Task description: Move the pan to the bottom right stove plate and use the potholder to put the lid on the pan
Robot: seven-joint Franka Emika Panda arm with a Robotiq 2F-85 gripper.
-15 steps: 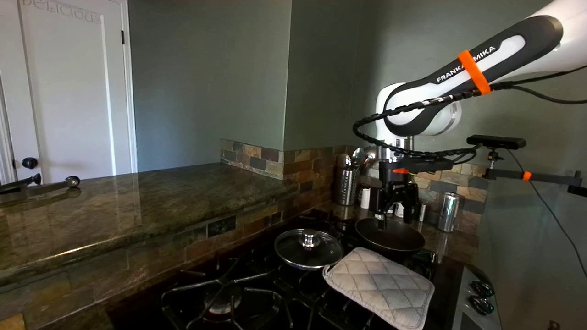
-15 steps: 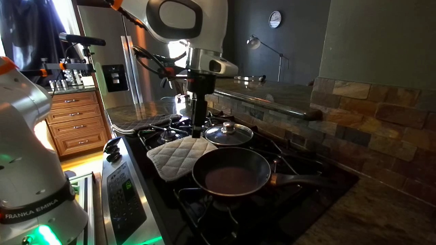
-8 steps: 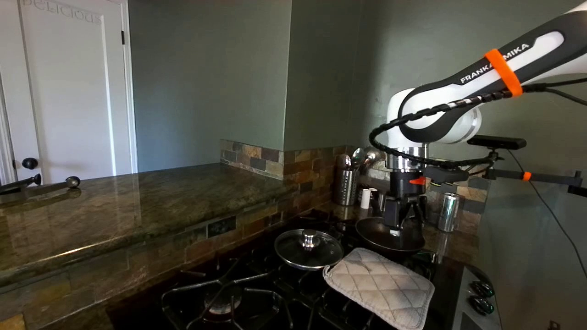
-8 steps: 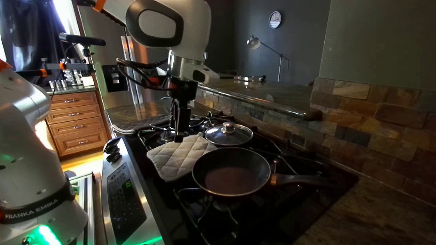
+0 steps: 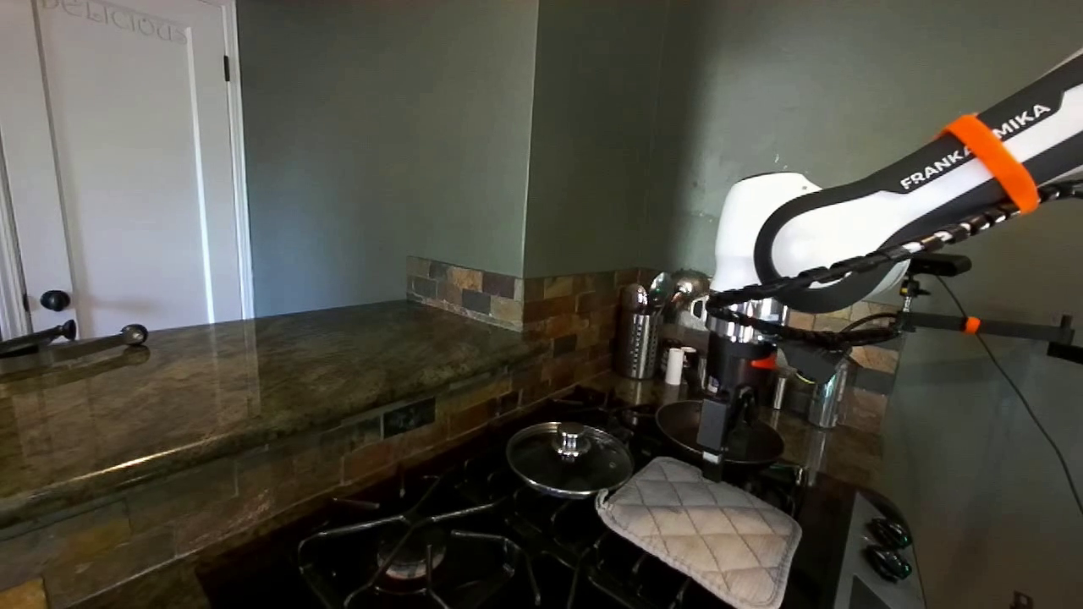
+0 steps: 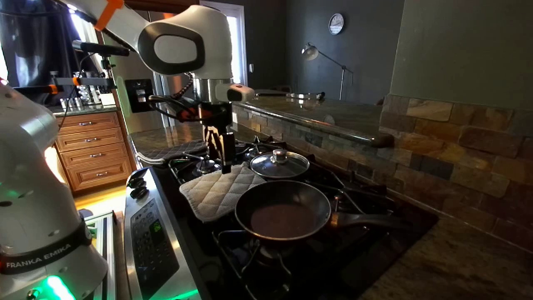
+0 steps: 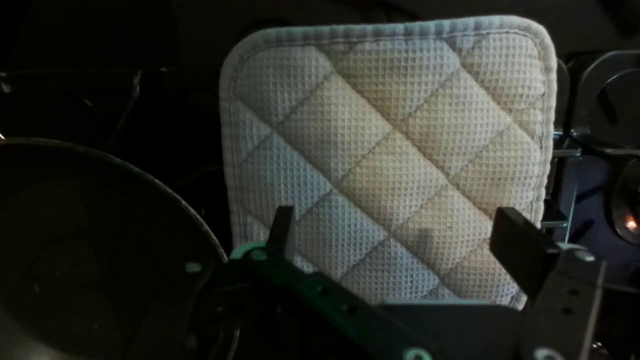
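Observation:
The light quilted potholder (image 5: pixel 702 533) lies flat on the stove grates in both exterior views (image 6: pixel 220 193). It fills the middle of the wrist view (image 7: pixel 375 130). My gripper (image 7: pixel 395 212) is open and empty above the potholder, its fingers wide apart over the cloth. In both exterior views the gripper (image 5: pixel 712 457) hangs pointing down near the potholder's edge (image 6: pixel 225 166). The dark pan (image 6: pixel 283 221) sits on a burner beside the potholder; its rim side shows in the wrist view (image 7: pixel 90 240). The glass lid (image 6: pixel 293 168) with a metal knob lies on the grates (image 5: pixel 584 469).
Black grates (image 5: pixel 474 533) cover the stove. A control panel (image 6: pixel 154 237) with knobs runs along its front. A raised stone counter (image 5: pixel 296 381) and tiled wall border the back. A utensil holder (image 5: pixel 640 347) and metal canister (image 5: pixel 827 402) stand behind the pan.
My gripper has come lower over the potholder and turned about its vertical axis. In an exterior view it shifted left, then slightly back right. The pan, lid and potholder have not moved.

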